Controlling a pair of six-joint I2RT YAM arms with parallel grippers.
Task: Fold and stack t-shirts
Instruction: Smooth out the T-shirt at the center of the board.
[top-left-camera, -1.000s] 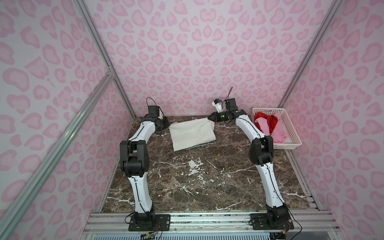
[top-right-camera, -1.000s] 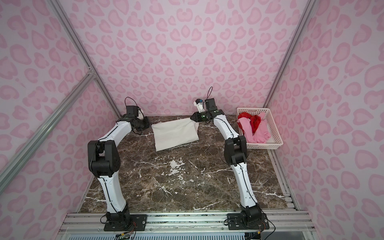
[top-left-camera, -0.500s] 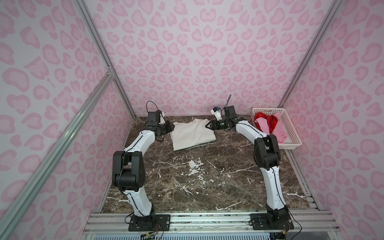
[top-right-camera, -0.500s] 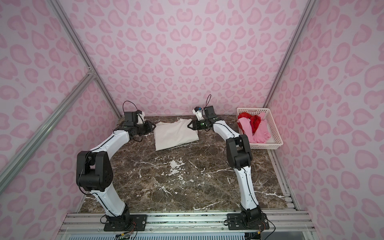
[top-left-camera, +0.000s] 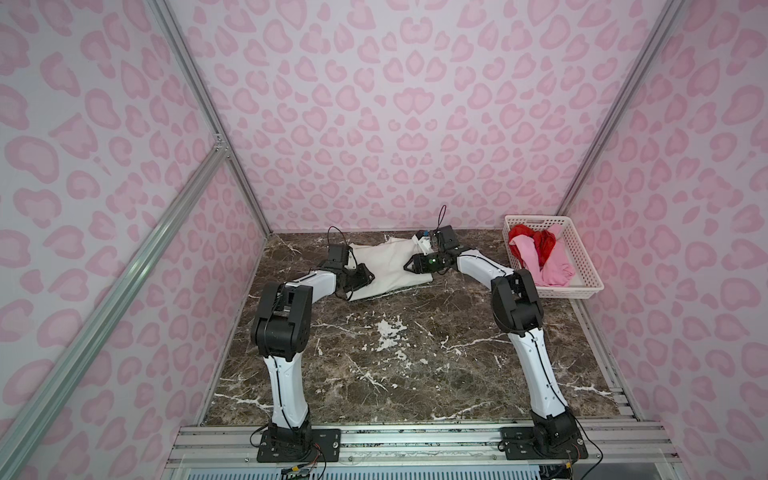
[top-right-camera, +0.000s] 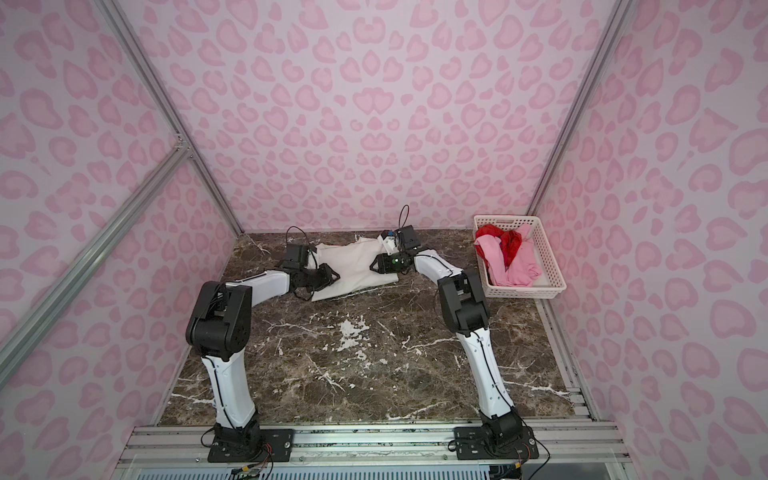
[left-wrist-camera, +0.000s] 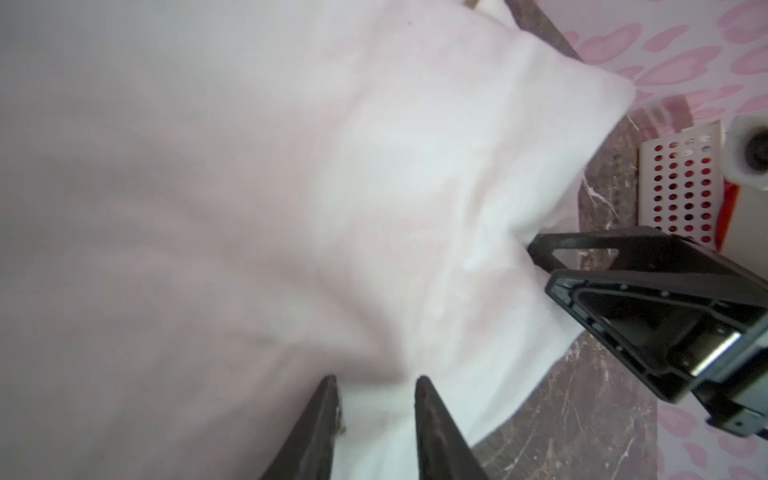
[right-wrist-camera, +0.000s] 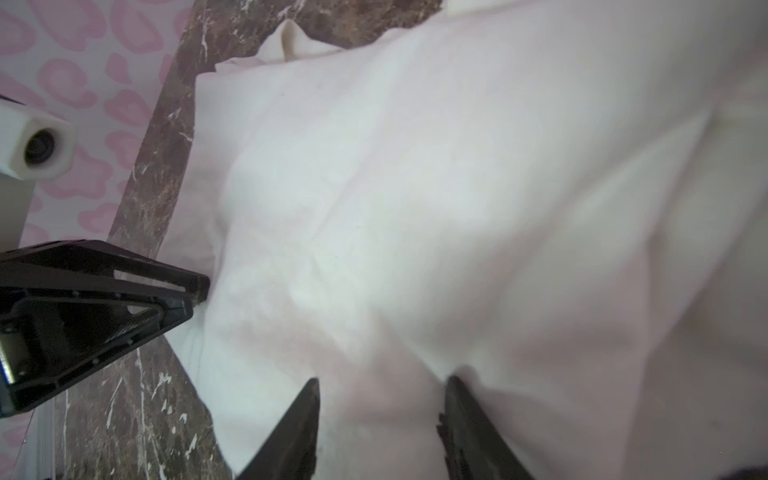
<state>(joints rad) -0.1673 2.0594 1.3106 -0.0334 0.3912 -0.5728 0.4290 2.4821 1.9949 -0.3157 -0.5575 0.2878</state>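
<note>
— Pink spotted walls all round, marble bench underneath. Where is the shirt?

— Both top views put the off-white t-shirt at the far middle of the bench, with my two arms reaching in from either side. The pink t-shirt and red t-shirt lie heaped in the basket, far right.

— And the fingers?

— Too small to read from above. My right wrist view shows the left fingers part open at the shirt's edge. The right fingers stand apart with cloth bulging between them; I cannot tell whether they grip. Only the left wrist view shows the basket's holed wall, with red behind it.
</note>
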